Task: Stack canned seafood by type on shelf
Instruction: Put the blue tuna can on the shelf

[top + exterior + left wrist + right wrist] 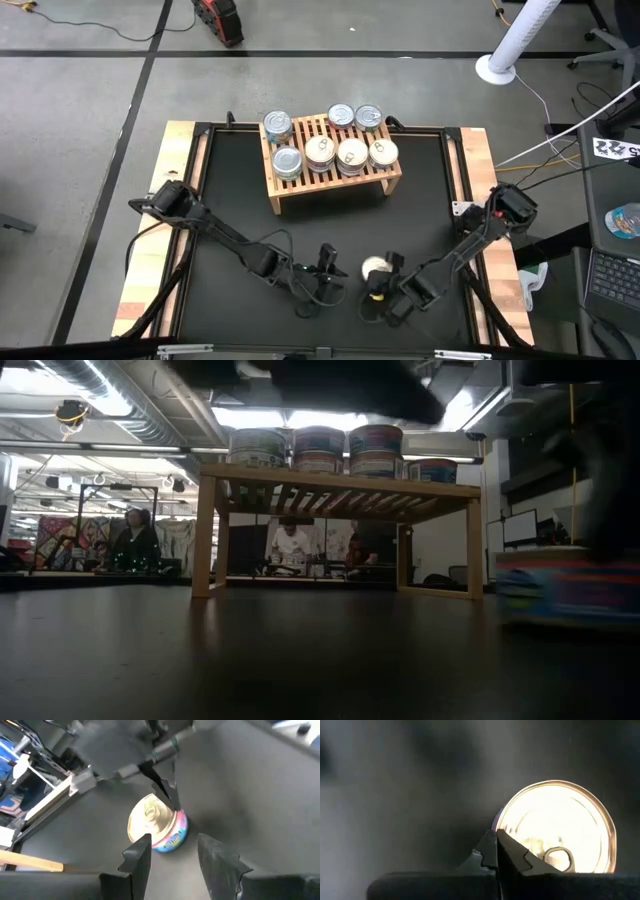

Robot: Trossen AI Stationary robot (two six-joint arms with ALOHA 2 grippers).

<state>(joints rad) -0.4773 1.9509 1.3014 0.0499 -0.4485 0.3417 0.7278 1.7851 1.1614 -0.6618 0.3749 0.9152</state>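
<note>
Tins (330,145) crowd the shelf (335,185) from above, seven of them, well beyond both grippers; an eighth, the loose tin (376,268), lies on the black table (230,190) just beside the right gripper (382,288), with the left gripper (328,268) near it on the other side, fingers spread and holding nothing.

At table height the shelf (335,485) stands ahead on its legs with tins (318,450) in two tiers on the slats; the loose tin (565,588) shows its blue label, blurred, under a dark arm; people sit in the room behind.

From the left wrist, that gripper (175,855) gapes apart with the loose tin (157,822) just past its fingertips, gold lid up, blue and red side label; the right gripper's fingers (167,792) touch the tin's far edge.

From the right wrist, the fingers (495,852) are pinched together, closed on nothing, tips against the loose tin's (560,827) rim.
</note>
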